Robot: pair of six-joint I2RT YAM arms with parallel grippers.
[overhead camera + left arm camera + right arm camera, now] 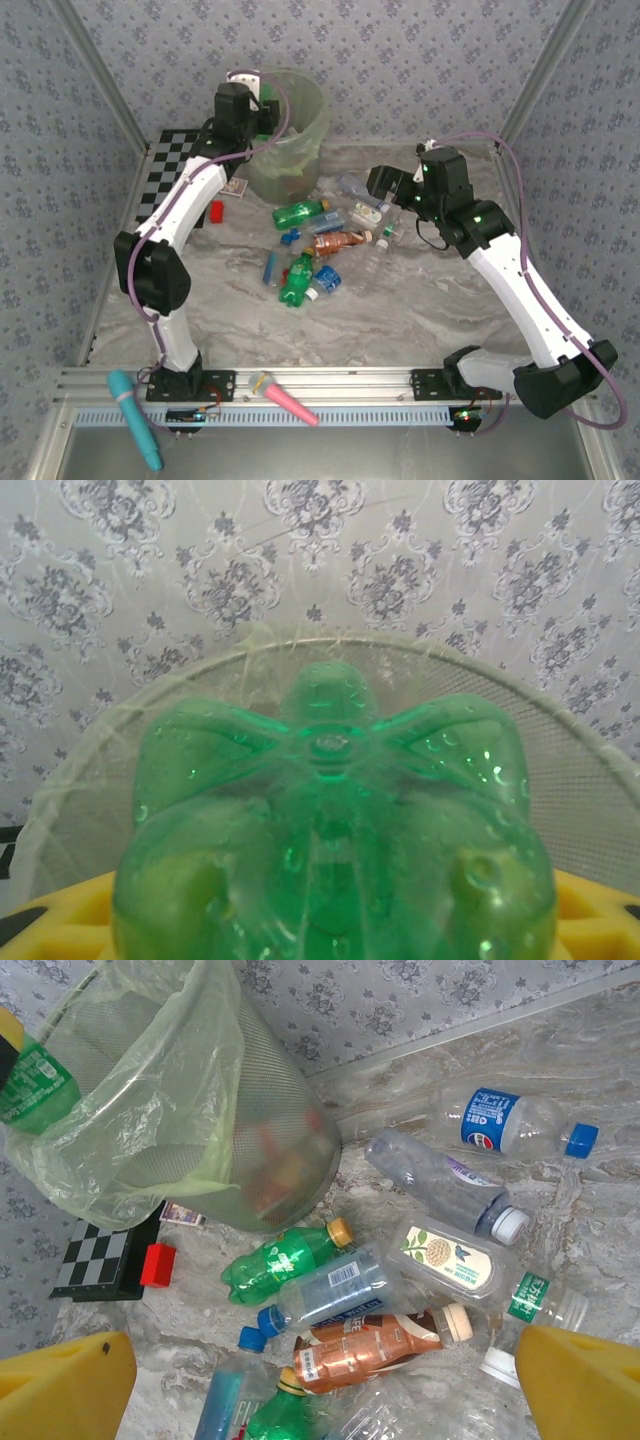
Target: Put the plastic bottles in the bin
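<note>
Grey damask wallpaper closes in the marbled desk on three sides, both arms reaching out over it. The left tool is pinched narrow on a green soda bottle, the bottle's lumpy base showing between the yellow fingers. Just behind it curves the rim of the bin, a round wire-mesh basket lined with a thin translucent pale-green plastic bag. The held bottle sits up at that rim, on the side away from the right tool. That right tool is spread wide with nothing between its fingers, hanging above the heap of plastic bottles that lie on the desk. Straight under it are a brown bottle with a cream cap and a clear blue-capped bottle, lying against each other. Between this tool and the bin lies a green bottle with an orange cap, near the bin's foot. Off to the side of the tool rest a blue-labelled Pepsi bottle, a clear white-capped bottle and a white bottle with a plant picture. A red block sits just beside a chessboard, past the bin from the right tool.
</note>
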